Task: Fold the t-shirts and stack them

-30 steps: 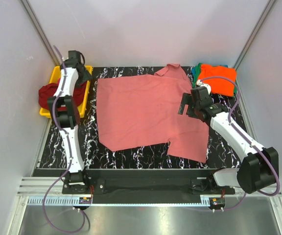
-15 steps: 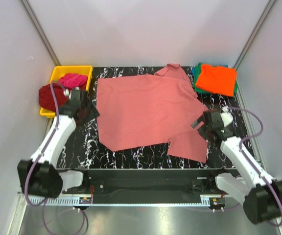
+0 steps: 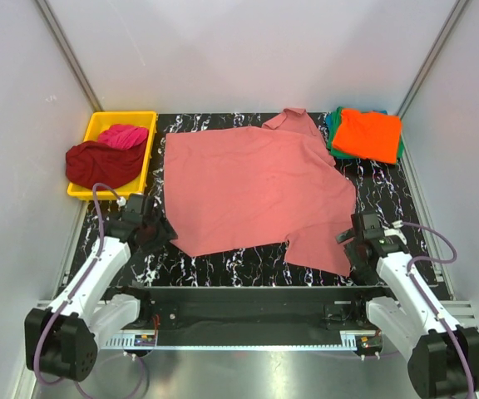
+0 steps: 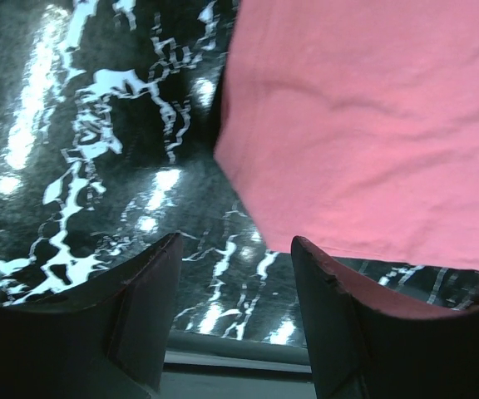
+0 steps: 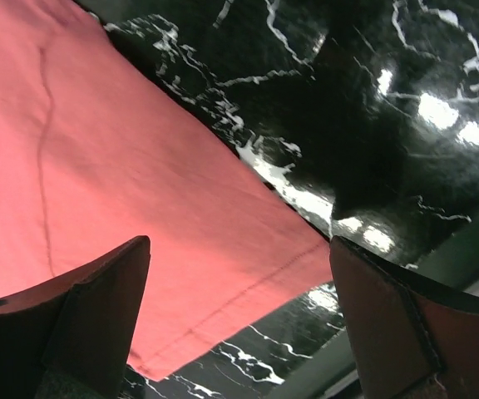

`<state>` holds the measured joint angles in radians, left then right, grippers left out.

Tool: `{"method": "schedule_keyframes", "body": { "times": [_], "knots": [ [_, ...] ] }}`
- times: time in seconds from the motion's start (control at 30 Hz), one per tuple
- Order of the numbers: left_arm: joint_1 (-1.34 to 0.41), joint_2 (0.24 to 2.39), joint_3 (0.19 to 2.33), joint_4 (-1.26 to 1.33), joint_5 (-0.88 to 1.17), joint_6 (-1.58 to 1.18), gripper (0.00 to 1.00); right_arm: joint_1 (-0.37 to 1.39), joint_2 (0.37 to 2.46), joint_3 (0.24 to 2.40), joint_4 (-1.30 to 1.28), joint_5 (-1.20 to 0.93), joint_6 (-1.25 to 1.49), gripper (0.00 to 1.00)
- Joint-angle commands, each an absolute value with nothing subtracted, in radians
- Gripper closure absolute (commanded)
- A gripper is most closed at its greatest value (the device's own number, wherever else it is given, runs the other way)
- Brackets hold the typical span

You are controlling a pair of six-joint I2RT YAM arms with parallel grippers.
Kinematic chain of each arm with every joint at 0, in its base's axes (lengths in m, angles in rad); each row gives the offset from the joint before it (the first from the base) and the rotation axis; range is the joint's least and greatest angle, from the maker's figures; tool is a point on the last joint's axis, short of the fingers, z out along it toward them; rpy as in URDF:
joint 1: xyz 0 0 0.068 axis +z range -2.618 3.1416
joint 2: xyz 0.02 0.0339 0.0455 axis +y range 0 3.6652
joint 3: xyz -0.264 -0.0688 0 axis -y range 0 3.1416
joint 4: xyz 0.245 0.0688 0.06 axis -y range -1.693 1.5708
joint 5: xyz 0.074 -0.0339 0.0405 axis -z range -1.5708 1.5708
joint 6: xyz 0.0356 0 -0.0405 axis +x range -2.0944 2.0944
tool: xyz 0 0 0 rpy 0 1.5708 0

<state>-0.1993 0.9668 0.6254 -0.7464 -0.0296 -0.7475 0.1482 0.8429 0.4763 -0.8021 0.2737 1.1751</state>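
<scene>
Both arms crouch low at the near edge of the black marbled table (image 3: 223, 268). The left gripper (image 4: 233, 266) and right gripper (image 5: 239, 249), jaws spread and empty, sit at the near corners of the pink t-shirt (image 3: 252, 187), which lies flat mid-table.

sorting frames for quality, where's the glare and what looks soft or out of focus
Left wrist: white glare patches on the glossy table, left gripper dark and soft up close, t-shirt fairly sharp. Right wrist: glare spots on the table at upper right, t-shirt seam crisp. Top external: evenly lit and sharp throughout.
</scene>
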Motion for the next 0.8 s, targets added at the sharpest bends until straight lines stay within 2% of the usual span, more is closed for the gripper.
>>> {"method": "schedule_keyframes", "body": {
  "times": [0.0, 0.47, 0.6, 0.63, 0.73, 0.77],
  "knots": [
    [-0.204, 0.919, 0.614, -0.678, 0.02, -0.781, 0.4, 0.146, 0.825, 0.48, -0.816, 0.232, 1.227, 0.08],
    [-0.206, 0.775, 0.589, -0.678, 0.066, -0.811, 0.4, 0.146, 1.101, 0.565, -0.835, 0.024, 1.111, 0.21],
    [-0.204, 0.744, 0.571, -0.68, 0.071, -0.808, 0.4, 0.146, 1.129, 0.584, -0.841, 0.058, 1.112, 0.36],
    [-0.204, 0.735, 0.562, -0.68, 0.072, -0.811, 0.4, 0.146, 1.132, 0.584, -0.842, 0.058, 1.103, 0.44],
    [-0.206, 0.721, 0.542, -0.673, 0.058, -0.836, 0.41, 0.144, 1.132, 0.584, -0.841, 0.06, 1.095, 0.55],
    [-0.206, 0.715, 0.534, -0.67, 0.046, -0.841, 0.41, 0.146, 1.12, 0.583, -0.841, 0.063, 1.098, 0.61]
  ]
}}
